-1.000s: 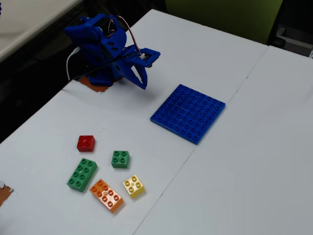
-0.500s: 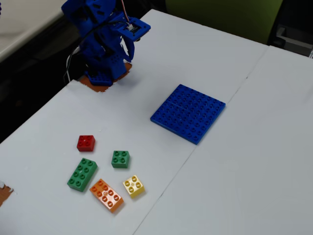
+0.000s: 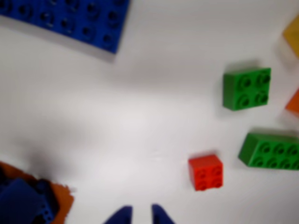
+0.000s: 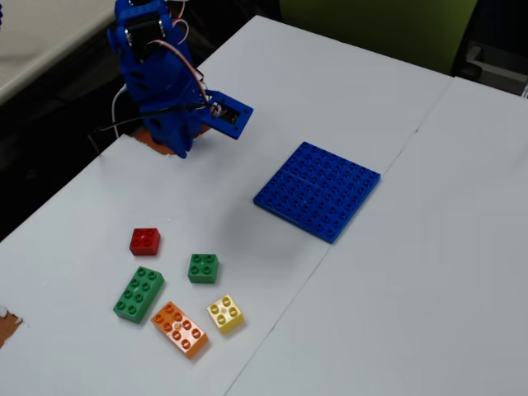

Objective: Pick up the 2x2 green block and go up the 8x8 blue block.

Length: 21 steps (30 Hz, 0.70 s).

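Blue arm [image 4: 157,74] stands at the far left corner of the white bench [image 4: 330,99] in the fixed view, folded over its base, with the gripper [image 3: 139,215] raised clear of the surface. In the wrist view only its two blue fingertips [image 3: 120,216] show at the bottom edge, with a narrow gap of bare bench between them; nothing is held, and the jaws stand slightly apart. The 2x2 green block [image 3: 246,88] lies flat on the bench, studs up, well ahead of the gripper and to its right in the wrist view; in the fixed view it [image 4: 203,268] sits well apart from the arm, toward the near edge. The 8x8 blue block [image 3: 70,21] lies flat ahead and to the left of the fingertips in the wrist view, its corner reaching into the top left of the frame. A red 2x2 brick [image 3: 206,172] is the nearest thing to the gripper, just right of and ahead of the tips. A longer green brick [image 3: 270,150] lies further right, an orange brick [image 4: 180,329] and a yellow brick [image 4: 224,313] beyond. Wrist view is somewhat blurred.
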### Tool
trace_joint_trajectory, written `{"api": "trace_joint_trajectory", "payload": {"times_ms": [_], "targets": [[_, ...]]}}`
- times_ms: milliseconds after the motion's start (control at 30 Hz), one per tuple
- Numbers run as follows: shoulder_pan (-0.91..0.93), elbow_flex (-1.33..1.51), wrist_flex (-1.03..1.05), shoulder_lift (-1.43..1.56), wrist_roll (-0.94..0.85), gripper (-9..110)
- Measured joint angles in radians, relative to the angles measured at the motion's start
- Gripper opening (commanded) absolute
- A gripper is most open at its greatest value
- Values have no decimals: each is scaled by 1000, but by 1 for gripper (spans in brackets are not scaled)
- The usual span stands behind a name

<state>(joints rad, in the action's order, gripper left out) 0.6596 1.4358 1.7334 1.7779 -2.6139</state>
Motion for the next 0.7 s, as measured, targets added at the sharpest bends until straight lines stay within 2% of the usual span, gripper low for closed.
{"api": "trace_joint_trajectory", "payload": {"times_ms": [300,500,700], "targets": [[40,-318,-75,-387,-301,20],[35,-433,-183,-603,-342,27],[41,-606,-193,-765,-376,31]]}}
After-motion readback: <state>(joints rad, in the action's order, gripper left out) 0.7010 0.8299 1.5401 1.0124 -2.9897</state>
